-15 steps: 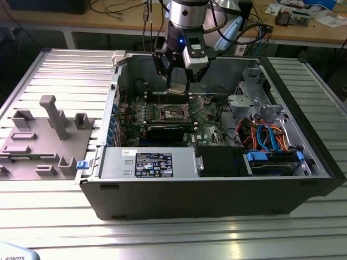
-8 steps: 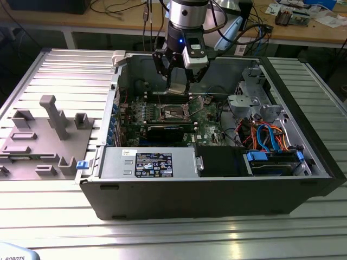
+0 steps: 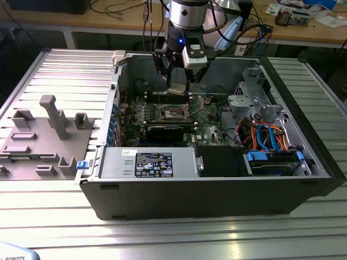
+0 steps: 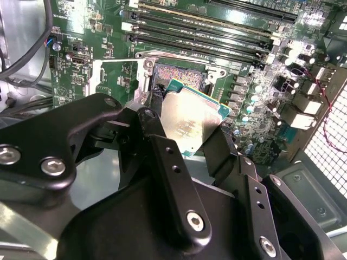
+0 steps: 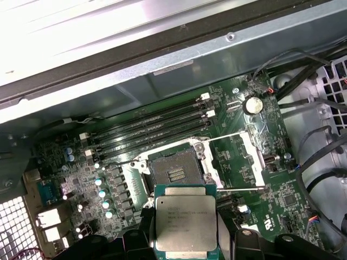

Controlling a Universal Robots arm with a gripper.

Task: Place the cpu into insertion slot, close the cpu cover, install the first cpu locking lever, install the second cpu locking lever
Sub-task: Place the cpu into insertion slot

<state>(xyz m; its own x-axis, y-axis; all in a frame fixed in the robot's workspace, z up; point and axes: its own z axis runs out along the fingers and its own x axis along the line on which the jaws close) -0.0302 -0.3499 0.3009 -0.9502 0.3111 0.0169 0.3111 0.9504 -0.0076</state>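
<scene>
My gripper [image 3: 177, 85] hangs inside the open computer case, shut on the cpu [image 3: 177, 90], a flat square chip with a dull silver top. In both wrist views the cpu [image 5: 186, 219] [image 4: 191, 115] sits between the black fingers [image 4: 162, 157], held a little above the green board and just beside the insertion slot [image 5: 176, 172] [image 4: 179, 76]. The slot is bare and dark. The cpu cover [image 5: 252, 154] [image 4: 119, 63] is swung open beside the slot. A thin wire locking lever [image 5: 241, 189] stands released next to it.
Long black memory slots [image 5: 152, 130] run along the far side of the socket. The case wall [image 5: 179, 81] rises behind them. Cables and a drive cage [image 3: 265, 135] occupy the exterior view's right. A grey fixture [image 3: 49, 135] stands on the exterior view's left.
</scene>
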